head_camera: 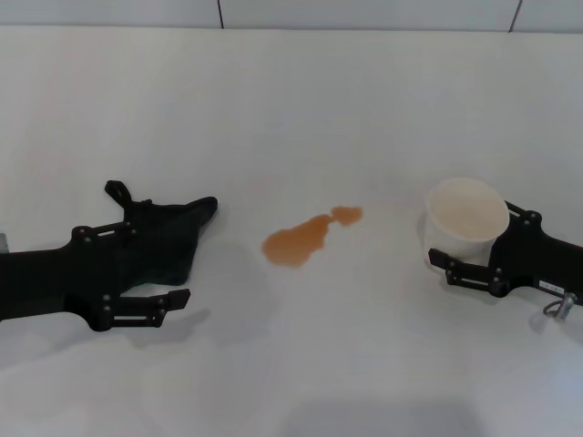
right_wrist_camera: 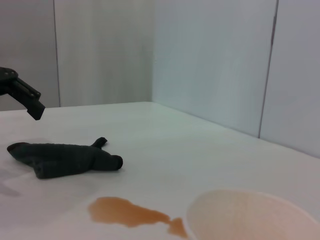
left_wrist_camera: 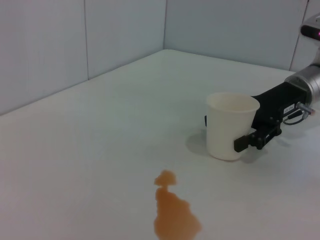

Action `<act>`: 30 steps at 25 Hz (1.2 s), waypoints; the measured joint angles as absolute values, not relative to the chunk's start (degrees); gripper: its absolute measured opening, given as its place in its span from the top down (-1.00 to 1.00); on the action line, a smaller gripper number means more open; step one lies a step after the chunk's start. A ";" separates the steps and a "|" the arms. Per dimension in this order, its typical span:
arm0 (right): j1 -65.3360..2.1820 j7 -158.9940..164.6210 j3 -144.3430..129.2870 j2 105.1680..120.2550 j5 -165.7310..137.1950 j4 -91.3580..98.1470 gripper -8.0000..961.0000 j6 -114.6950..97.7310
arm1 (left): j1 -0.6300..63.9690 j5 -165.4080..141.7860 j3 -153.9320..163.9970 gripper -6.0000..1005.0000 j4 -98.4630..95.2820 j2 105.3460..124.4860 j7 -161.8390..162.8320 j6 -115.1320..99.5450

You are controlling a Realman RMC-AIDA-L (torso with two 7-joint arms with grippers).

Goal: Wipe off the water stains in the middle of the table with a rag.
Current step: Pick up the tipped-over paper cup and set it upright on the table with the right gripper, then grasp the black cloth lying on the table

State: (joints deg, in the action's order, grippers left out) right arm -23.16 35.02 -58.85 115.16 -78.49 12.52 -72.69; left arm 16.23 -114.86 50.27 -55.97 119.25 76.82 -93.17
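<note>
The left gripper (head_camera: 150,264) hung above the rag (head_camera: 168,238), fingers (head_camera: 146,308) spread apart with nothing between them; the right wrist view showed one fingertip clear of the cloth. The rag lay crumpled on the table (head_camera: 291,109), mostly beneath and between those fingers. The water stains (head_camera: 305,238) sat beyond the fingertips, well apart from the rag, toward the table's middle. The right gripper (head_camera: 469,246) had its fingers on either side of a white paper cup (head_camera: 466,223), one finger (left_wrist_camera: 255,137) close against the cup wall. The cup stood upright, near the stains but not touching them.
</note>
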 joint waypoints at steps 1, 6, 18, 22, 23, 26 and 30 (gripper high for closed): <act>-22.93 35.23 -58.85 115.10 -78.50 13.01 -0.81 -72.75 | 16.23 -114.86 50.27 -0.74 -55.97 119.22 76.82 -93.16; -21.08 36.74 -59.00 114.85 -78.57 15.64 -0.80 -72.62 | 16.23 -115.16 50.09 -0.74 -55.97 119.14 76.82 -92.97; -15.28 47.87 -58.81 114.56 -87.25 28.97 -0.80 -72.09 | 15.96 -115.01 49.86 -0.74 -56.29 119.00 76.82 -92.53; -11.87 52.92 -59.02 114.60 -89.12 37.35 -0.80 -73.47 | 15.31 -114.92 49.39 -0.74 -56.44 119.00 76.82 -92.88; -11.10 54.58 -58.96 114.64 -90.15 39.38 -0.80 -73.76 | 15.21 -114.80 49.01 -0.74 -56.48 119.00 76.82 -93.00; -9.38 62.07 -58.73 114.75 -95.42 46.98 -0.80 -76.41 | 14.89 -114.46 48.24 -0.74 -56.58 119.00 76.82 -93.51; -9.19 70.26 -58.71 114.78 -102.59 54.22 -0.80 -80.01 | 14.44 -114.39 45.68 -0.74 -56.79 118.85 76.87 -95.59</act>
